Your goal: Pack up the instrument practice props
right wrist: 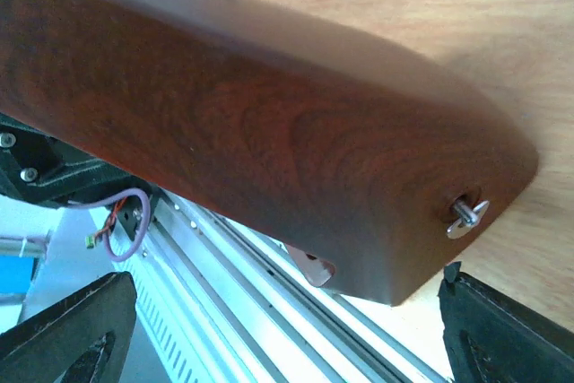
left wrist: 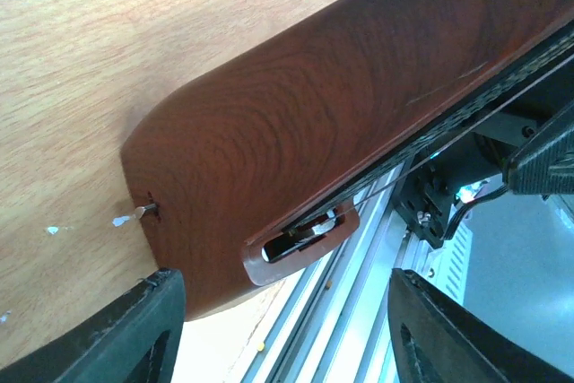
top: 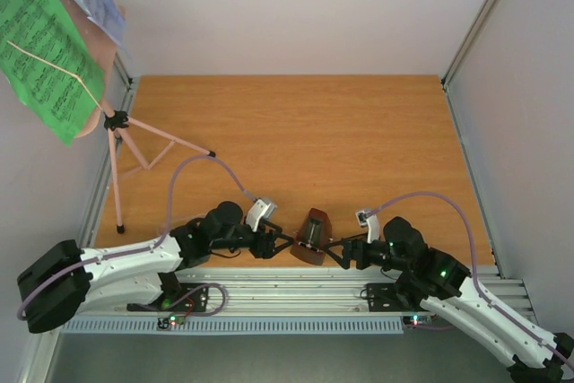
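Metronome (top: 312, 236): sat at 6 o'clock on table (top: 359, 141).
Left gripper (top: 276, 243): was spread wide, gripped nothing.
Right gripper (top: 338, 253): was spread wide, gripped nothing.

Lab cell with white walls (top: 296, 6), aluminium rail (top: 296, 295)

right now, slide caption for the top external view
Left gripper and right gripper flank the metronome; pink music stand holds green sheet at left.

left arm (top: 134, 259): lower left, low, reaching right, jaws wide apart | right arm (top: 475, 298): lower right, reaching left, jaws wide apart
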Controlling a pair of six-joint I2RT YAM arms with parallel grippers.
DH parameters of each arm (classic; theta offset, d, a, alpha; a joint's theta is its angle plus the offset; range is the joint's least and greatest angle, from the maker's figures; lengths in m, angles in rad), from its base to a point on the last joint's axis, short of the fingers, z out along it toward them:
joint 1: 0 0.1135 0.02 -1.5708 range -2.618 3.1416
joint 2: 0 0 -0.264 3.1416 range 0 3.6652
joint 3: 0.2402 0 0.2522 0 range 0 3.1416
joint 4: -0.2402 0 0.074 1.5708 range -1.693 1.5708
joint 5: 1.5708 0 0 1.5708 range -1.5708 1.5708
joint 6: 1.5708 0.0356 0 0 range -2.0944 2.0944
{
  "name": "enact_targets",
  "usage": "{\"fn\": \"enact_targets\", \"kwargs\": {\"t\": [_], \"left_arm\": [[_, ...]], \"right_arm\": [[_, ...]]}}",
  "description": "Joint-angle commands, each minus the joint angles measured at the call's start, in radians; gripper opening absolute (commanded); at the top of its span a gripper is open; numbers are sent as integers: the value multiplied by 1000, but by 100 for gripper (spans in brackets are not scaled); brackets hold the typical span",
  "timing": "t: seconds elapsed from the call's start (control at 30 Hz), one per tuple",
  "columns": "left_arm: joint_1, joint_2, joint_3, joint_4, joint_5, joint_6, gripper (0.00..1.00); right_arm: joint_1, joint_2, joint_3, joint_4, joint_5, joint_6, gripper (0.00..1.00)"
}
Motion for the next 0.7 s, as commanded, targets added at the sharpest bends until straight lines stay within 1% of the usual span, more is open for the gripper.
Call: {"fn": "enact_targets", "kwargs": {"t": [0.0,0.1,0.27,0.37,0.5,0.67], "left_arm": [[-3,37,-24,151,-5,-16,62],[-3,93,-15,166,-10,-49,60],[-4,215,-21,307,31,-126,54],[-3,278,-4,346,53,-146,52],[-3,315,10,341,33,-153,49],[-3,317,17,300,10,-142,46]], "right_arm": [[3,29,-31,87,-69,1,92],[3,34,-40,110,-29,-23,89],[4,80,-59,178,-16,-49,82],[6,119,-67,215,-17,-58,78],[8,156,-84,269,-15,-69,76],[8,202,-106,346,6,-78,72]]}}
